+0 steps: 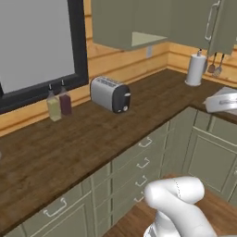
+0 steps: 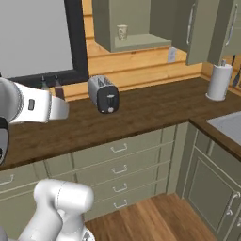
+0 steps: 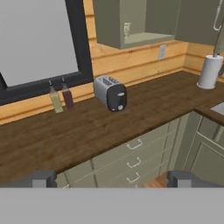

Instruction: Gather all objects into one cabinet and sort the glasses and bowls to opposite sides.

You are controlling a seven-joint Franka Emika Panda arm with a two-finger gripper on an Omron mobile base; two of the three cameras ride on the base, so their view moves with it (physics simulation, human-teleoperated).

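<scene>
The wide olive cabinet (image 2: pixel 141 43) hangs over the counter with its doors open, so its pale shelf floor (image 3: pixel 141 38) shows. One small cream glass (image 2: pixel 122 32) stands upright at the shelf's left end, and is seen again in the hand view (image 3: pixel 127 29). My gripper (image 3: pixel 113 179) is open, nothing between its two dark fingertips (image 3: pixel 40 178). It sits well back from the counter and near the cabinet's height, looking slightly down. From the left base view the cabinet's underside and shelf (image 1: pixel 141 39) appear. The bowls are out of view.
A silver toaster (image 3: pixel 110 92) stands mid-counter, with two bottles (image 1: pixel 59 104) by the dark-framed window. A white paper-towel roll (image 2: pixel 219 81) stands in the right corner near a sink (image 1: pixel 224 101). An open door with a grey handle (image 1: pixel 212 21) juts out at upper right.
</scene>
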